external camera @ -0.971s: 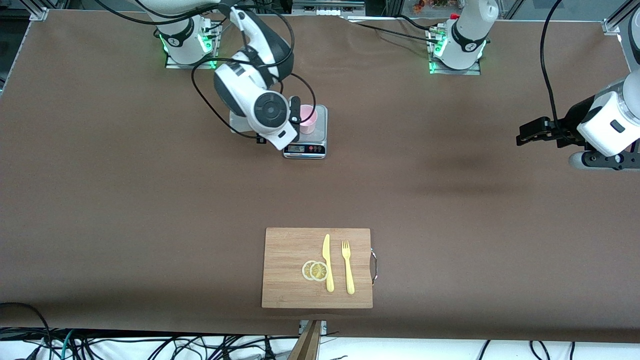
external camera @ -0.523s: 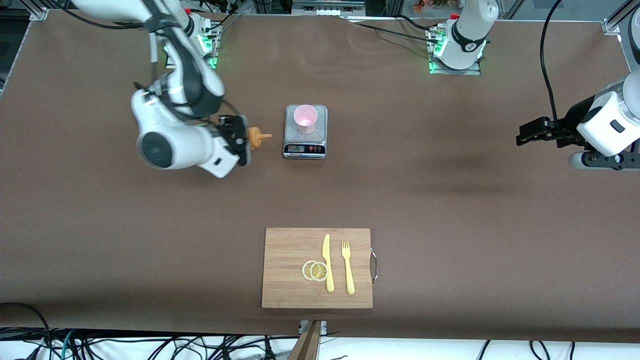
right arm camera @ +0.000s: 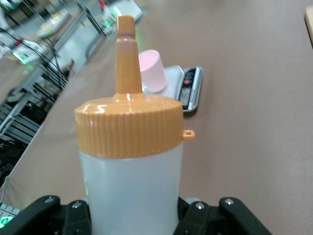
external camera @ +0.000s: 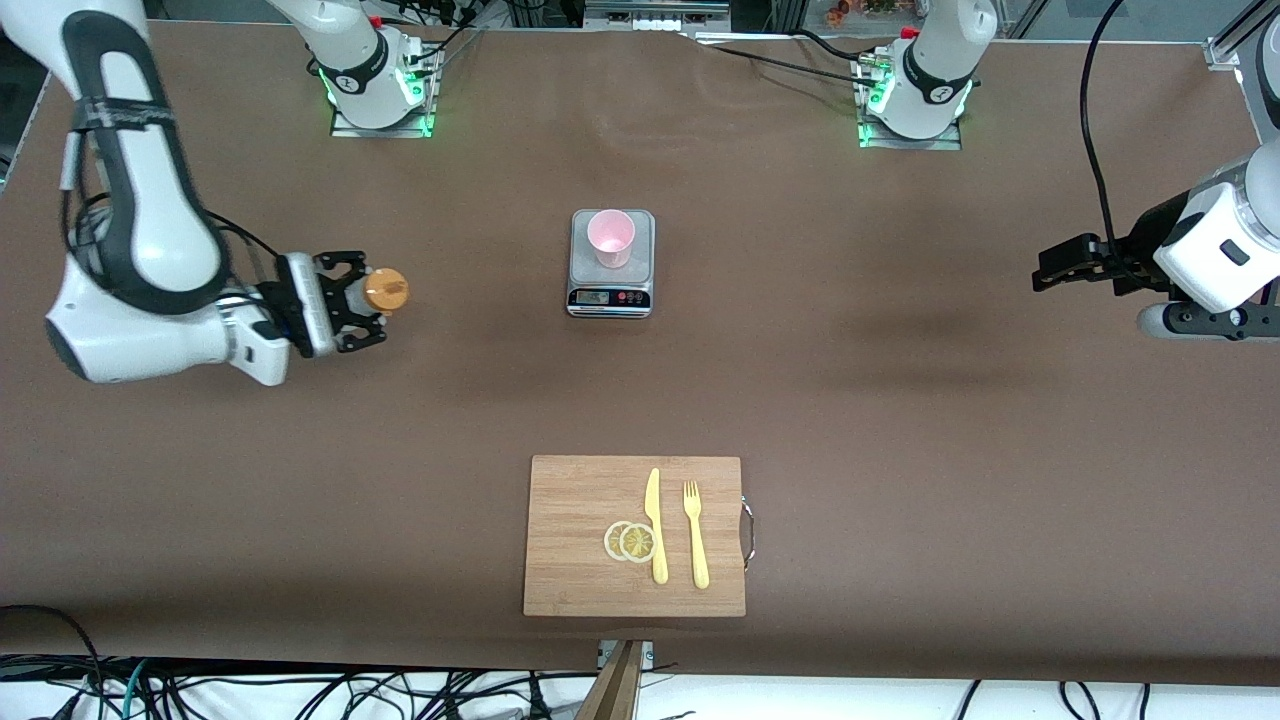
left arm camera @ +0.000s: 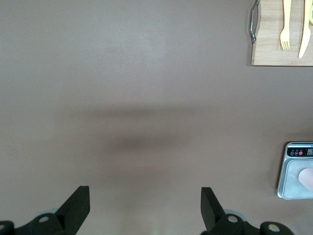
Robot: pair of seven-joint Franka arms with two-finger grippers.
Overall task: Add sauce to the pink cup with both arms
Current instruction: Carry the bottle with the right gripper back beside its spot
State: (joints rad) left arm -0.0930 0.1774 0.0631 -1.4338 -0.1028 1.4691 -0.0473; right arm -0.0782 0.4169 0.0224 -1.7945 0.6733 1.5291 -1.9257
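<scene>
A brown worktop point(external camera: 800, 400) seen from above, with two white robot arms.

The right pincer point(external camera: 352, 300) is over the worktop toward the right arm's end, pinching a whitish sauce bottle point(right arm camera: 131, 186) with an orange cap point(external camera: 386, 290). The right wrist view shows the bottle upright between the pincer's fingers, nozzle pointing up.

The pink cup point(external camera: 611, 238) stands upright on a small grey scale point(external camera: 611, 290) in the middle of the worktop, well apart from the bottle.

The left pincer point(external camera: 1062, 268) waits over the worktop at the left arm's end, its fingers point(left arm camera: 78, 205) spread wide and holding nothing.

Nearer the front camera lies a wooden cutting board point(external camera: 570, 540) carrying two lemon slices point(external camera: 630, 541), a yellow knife point(external camera: 655, 525) and a yellow fork point(external camera: 695, 535) side by side.
</scene>
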